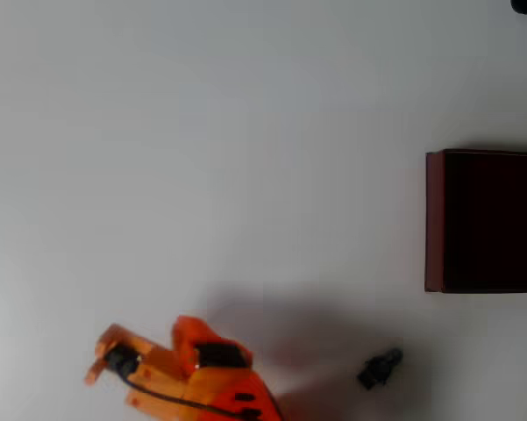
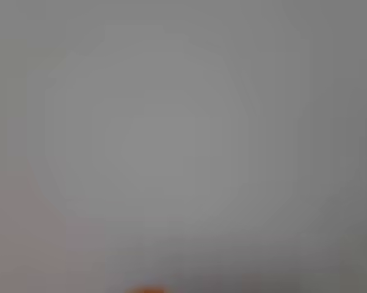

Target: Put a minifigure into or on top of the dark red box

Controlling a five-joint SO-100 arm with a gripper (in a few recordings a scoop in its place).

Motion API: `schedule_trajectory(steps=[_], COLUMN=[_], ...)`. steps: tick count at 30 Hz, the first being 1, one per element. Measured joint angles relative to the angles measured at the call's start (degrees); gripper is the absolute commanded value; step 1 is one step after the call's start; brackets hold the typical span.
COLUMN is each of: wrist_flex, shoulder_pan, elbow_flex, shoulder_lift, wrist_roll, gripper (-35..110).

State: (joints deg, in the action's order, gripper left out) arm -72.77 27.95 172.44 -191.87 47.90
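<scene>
Spanning both views, plain white table under soft light.

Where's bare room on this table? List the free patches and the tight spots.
Free: the whole stretch above the arm and left of the box. Also the strip between box and minifigure. Tight: the bottom edge, where arm and minifigure lie close together.

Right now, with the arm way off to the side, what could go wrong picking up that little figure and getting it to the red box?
1. The minifigure is tiny and lies tilted on the table, so the gripper could knock it away.
2. The wrist view is blurred, giving little help aligning.
3. The dark red box has thin walls; a low carry might clip its rim.
</scene>
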Motion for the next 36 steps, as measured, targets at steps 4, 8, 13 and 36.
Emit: schedule_trajectory(steps=[4, 8, 13, 36], wrist_flex=[-7.29, -12.83, -18.37, -18.37], shoulder_pan=[-9.93, -21.97, -30.76, -57.48], elbow_flex=[-8.88, -21.62, -37.18, -35.68], shoulder_lift=[1.14, 9.49, 26.02, 54.67], wrist_roll=[9.14, 9.05, 6.77, 36.47], gripper=[11, 11, 12, 17])
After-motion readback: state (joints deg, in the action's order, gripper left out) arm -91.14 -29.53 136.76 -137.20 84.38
